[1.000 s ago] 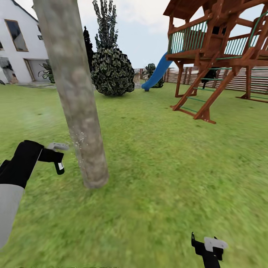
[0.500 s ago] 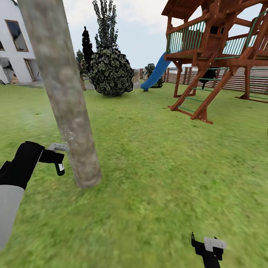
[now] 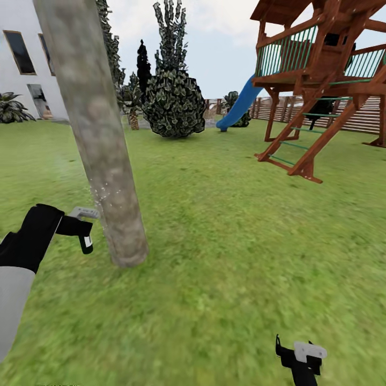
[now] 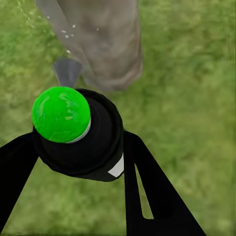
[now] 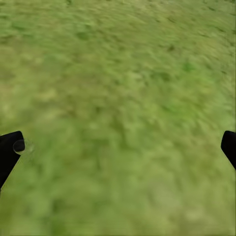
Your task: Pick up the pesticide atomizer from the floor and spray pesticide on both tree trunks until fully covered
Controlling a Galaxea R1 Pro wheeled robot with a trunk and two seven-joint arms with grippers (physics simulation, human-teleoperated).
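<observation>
The near tree trunk (image 3: 99, 134), pale grey-beige and mottled, leans up from the grass at the left, and its base also shows in the left wrist view as tree trunk (image 4: 105, 39). My left gripper (image 3: 81, 229) hangs just left of the trunk's lower part, shut on the pesticide atomizer (image 4: 81, 135), a black bottle with a bright green knob. Its grey nozzle (image 3: 86, 213) points at the trunk, and white spray specks (image 3: 102, 194) dot the bark there. My right gripper (image 3: 303, 358) hangs low at the right over bare grass, and the right wrist view shows this gripper (image 5: 118, 150) open.
A wooden playset (image 3: 321, 80) with a blue slide (image 3: 241, 104) stands at the right rear. A round bush (image 3: 174, 104) sits mid-distance, a white house (image 3: 27, 59) and palm-like plants (image 3: 10, 107) at the far left, a slat fence (image 3: 364, 120) behind. Lawn spreads all around.
The whole view has shifted, so the camera moved: the playset and bush sit further right now. Both grippers hold the same places in the picture, the left one still beside the trunk.
</observation>
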